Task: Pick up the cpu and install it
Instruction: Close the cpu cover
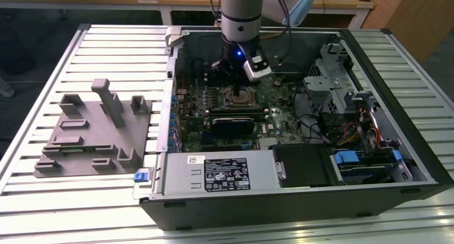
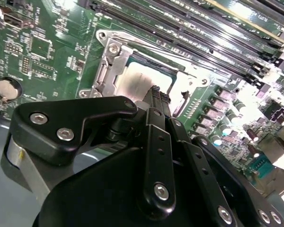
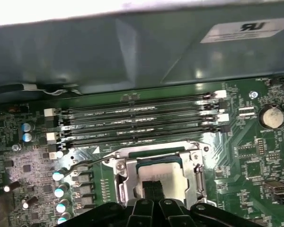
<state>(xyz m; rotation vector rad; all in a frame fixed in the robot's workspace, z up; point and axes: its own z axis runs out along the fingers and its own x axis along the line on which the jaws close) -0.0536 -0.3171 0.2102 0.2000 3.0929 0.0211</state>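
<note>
Black linkage of the gripper (image 2: 159,93) lies closest to the lens in the second wrist view. Its two fingers are closed against each other with nothing between them. The tips hang over the cpu (image 2: 140,78), at or just above its silvery top; contact cannot be confirmed.

Location of the cpu: flat inside the socket frame (image 2: 106,68) on the motherboard (image 2: 47,52), level with the frame and not tilted. The memory slots (image 3: 142,120) run just beside the socket.

In the exterior view the gripper (image 1: 237,90) stands over the socket inside the open computer case (image 1: 284,204). From the socket, the power supply (image 1: 220,174) lies at six o'clock. The grey fixture plate (image 1: 89,132), outside the case, lies at nine o'clock.

Step in hand, as judged: seating the cpu. Placement looks largely complete. To do it well:
1. Hold the fingers vertical and centred on the chip.
2. Apply only light, straight-down force; sideways drag is likely to damage the socket contacts.
3. Confirm that all four edges sit flush in the frame.

Whether the retention lever (image 3: 87,163) is latched cannot be told.
</note>
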